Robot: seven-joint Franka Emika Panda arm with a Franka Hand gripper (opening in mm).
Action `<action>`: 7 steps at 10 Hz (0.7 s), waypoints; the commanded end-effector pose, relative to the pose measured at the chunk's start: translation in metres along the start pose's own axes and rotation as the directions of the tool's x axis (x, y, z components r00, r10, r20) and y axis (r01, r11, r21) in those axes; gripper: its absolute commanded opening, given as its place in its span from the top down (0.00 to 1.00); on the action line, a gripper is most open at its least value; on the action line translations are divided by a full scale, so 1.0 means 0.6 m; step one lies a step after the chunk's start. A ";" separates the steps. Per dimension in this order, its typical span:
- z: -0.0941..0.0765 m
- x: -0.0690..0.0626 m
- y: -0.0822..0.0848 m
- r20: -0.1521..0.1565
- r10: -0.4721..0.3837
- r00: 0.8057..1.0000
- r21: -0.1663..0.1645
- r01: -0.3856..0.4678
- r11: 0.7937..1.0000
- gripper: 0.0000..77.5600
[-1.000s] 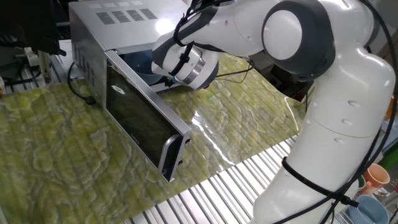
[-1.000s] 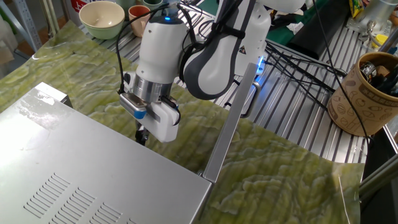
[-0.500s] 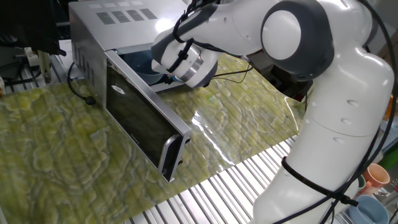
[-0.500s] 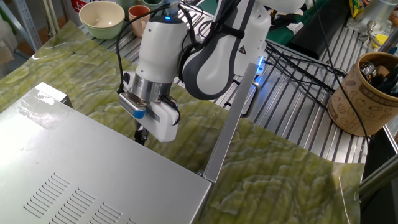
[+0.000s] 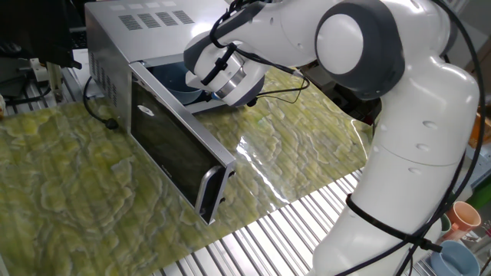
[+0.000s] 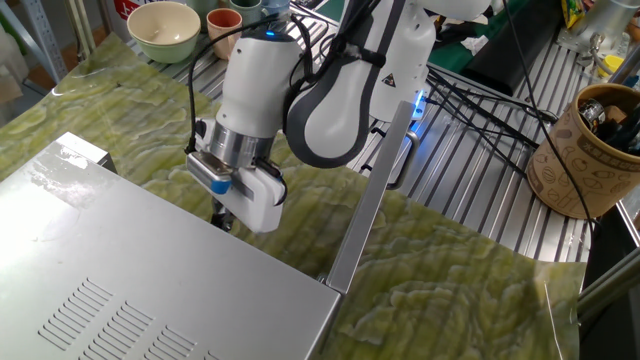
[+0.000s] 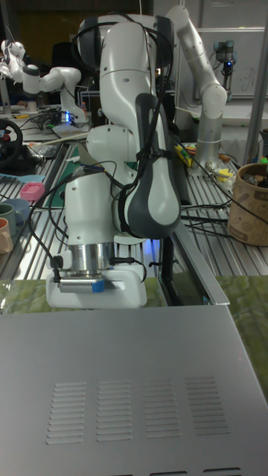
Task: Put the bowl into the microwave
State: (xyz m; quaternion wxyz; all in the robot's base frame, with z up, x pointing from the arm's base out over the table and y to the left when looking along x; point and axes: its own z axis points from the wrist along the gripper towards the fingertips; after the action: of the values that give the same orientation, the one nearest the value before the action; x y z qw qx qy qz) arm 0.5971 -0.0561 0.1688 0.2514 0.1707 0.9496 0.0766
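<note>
The silver microwave [image 5: 126, 34] stands at the back left with its dark glass door [image 5: 175, 149] swung wide open. Inside the cavity sits the light-blue bowl [image 5: 175, 81], only partly visible past the door's top edge. My gripper [image 5: 198, 95] reaches into the opening right at the bowl's near rim. Its fingertips are hidden by the wrist and the cavity, so I cannot tell whether they hold the rim. From the other fixed view the microwave's top [image 6: 130, 290] hides the bowl, and only the gripper's body [image 6: 238, 190] shows just beyond it.
A cream bowl [image 6: 165, 30] and cups [image 6: 226, 18] stand at the far table corner. At the right is a brown patterned pot [image 6: 590, 150] of tools among cables. More cups [image 5: 466, 218] sit by the robot's base. A green mottled mat [image 5: 69, 199] covers the table.
The wrist has shifted a little leftward, deeper into the microwave opening. The door and the bowl have not visibly moved.
</note>
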 end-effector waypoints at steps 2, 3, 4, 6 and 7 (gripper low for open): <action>0.005 -0.016 0.002 0.007 -0.005 1.000 -0.002 0.005 1.000 0.99; 0.005 -0.017 0.002 0.009 -0.005 1.000 -0.002 0.005 1.000 0.99; 0.005 -0.018 0.002 0.011 -0.003 1.000 -0.002 0.003 1.000 0.99; 0.005 -0.018 0.002 0.013 -0.002 1.000 -0.002 0.002 1.000 0.99; 0.005 -0.020 0.001 0.015 -0.002 1.000 -0.004 0.002 1.000 0.99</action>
State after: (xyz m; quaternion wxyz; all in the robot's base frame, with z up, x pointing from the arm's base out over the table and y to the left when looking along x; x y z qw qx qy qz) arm 0.6063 -0.0582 0.1691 0.2545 0.1693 0.9491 0.0765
